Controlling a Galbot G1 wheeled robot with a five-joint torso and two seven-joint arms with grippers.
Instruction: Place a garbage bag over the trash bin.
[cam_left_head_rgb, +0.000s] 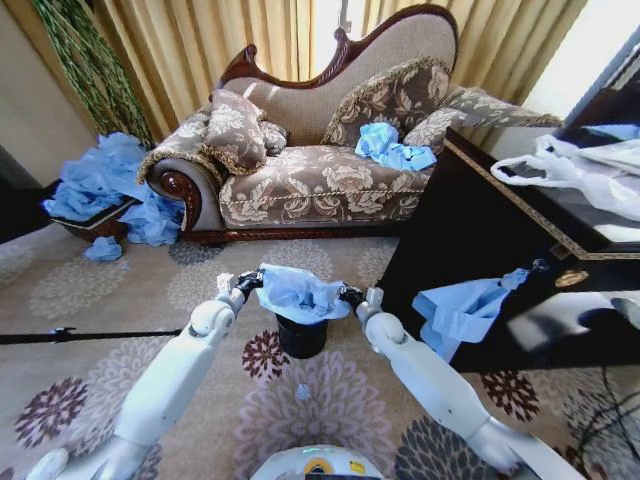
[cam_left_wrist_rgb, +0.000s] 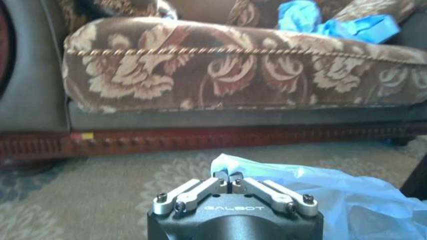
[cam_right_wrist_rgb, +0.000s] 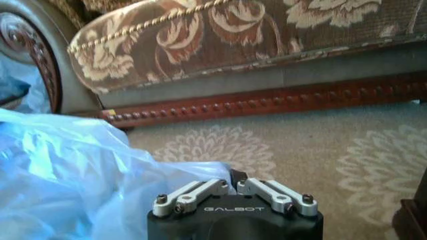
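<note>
The small black trash bin (cam_left_head_rgb: 301, 336) stands on the patterned carpet in front of the sofa. A light-blue garbage bag (cam_left_head_rgb: 297, 292) is spread over its top, stretched between my two grippers. My left gripper (cam_left_head_rgb: 249, 281) is shut on the bag's left edge, and in the left wrist view its fingertips (cam_left_wrist_rgb: 227, 178) pinch the thin plastic of the garbage bag (cam_left_wrist_rgb: 347, 200). My right gripper (cam_left_head_rgb: 350, 295) is shut on the right edge; in the right wrist view the right gripper (cam_right_wrist_rgb: 237, 181) has the garbage bag (cam_right_wrist_rgb: 80, 180) billowing beside it.
The floral sofa (cam_left_head_rgb: 330, 185) stands just behind the bin, with blue bags (cam_left_head_rgb: 392, 148) on its seat. A heap of blue bags (cam_left_head_rgb: 100, 185) lies at the left. A dark table (cam_left_head_rgb: 480, 240) at the right carries white bags (cam_left_head_rgb: 580, 170) and a hanging blue bag (cam_left_head_rgb: 460, 310).
</note>
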